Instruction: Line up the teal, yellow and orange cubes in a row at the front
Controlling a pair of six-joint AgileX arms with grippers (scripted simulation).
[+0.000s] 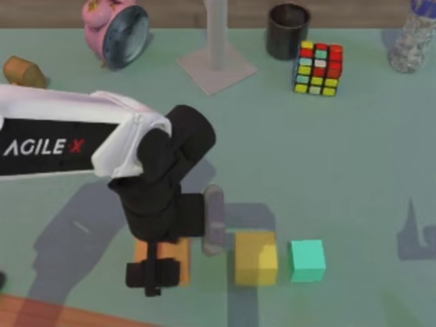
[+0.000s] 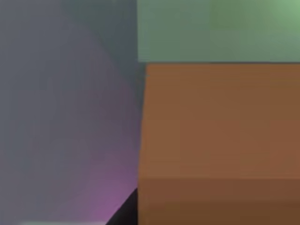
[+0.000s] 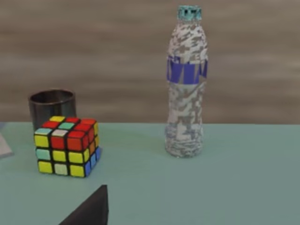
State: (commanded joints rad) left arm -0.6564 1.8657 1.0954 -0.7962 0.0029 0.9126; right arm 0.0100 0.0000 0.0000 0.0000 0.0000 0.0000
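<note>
The orange cube (image 1: 181, 266) rests at the front of the table, mostly covered by my left gripper (image 1: 161, 257), which reaches down over it. In the left wrist view the orange cube (image 2: 220, 140) fills the right side, and a dark fingertip (image 2: 127, 211) presses against its side face, so the gripper is shut on it. Just to its right stands the yellow cube (image 1: 256, 257), then the teal cube (image 1: 307, 260), in one row. My right arm is parked beyond the top view's right edge; only a dark bit of the right gripper (image 3: 89, 211) shows.
Along the back stand a pink alarm clock (image 1: 116, 27), a white stand (image 1: 216, 61), a dark cup (image 1: 287, 30), a multicoloured puzzle cube (image 1: 317, 68) and a patterned bottle (image 1: 415, 37). A small brown object (image 1: 24, 70) lies at the far left.
</note>
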